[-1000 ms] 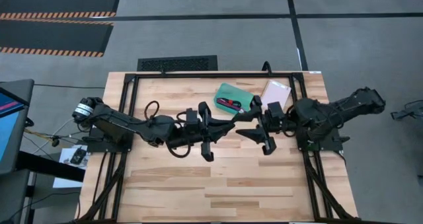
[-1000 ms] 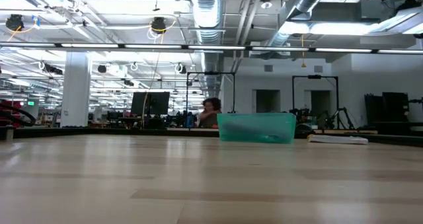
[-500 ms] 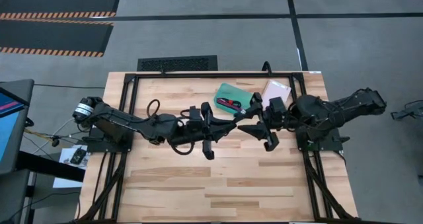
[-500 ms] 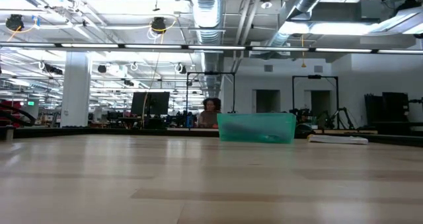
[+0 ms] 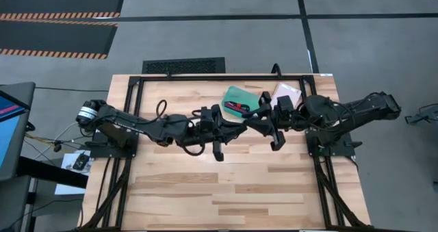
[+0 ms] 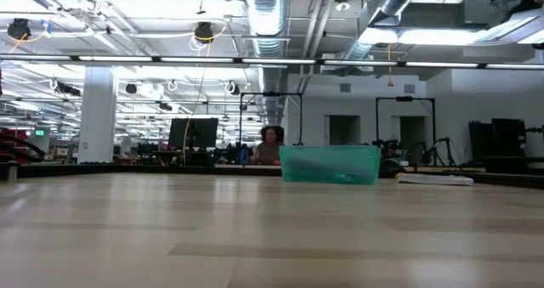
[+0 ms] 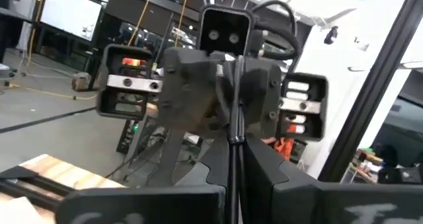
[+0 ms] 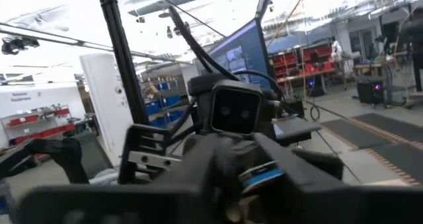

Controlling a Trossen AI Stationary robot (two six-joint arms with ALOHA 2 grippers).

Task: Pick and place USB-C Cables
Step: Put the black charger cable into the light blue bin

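Wood table [image 5: 205, 191] w/ teal tray [image 5: 236, 95] at far side: we're seeing a black-red cable [image 5: 236, 107] lying in it, other USB-C Cables not visible, so progress unclear, while left gripper [image 5: 229, 126] & right gripper [image 5: 260, 119] are meeting mid-table, closure can't tell.

Both dark arms reach in from the sides and meet in the middle, seen from above. The left gripper [image 5: 233, 128] points toward 3 o'clock. The right gripper [image 5: 254, 122] points toward 9 o'clock. Their tips nearly touch. Each wrist camera looks straight at the other arm's gripper, close up and raised off the tabletop.
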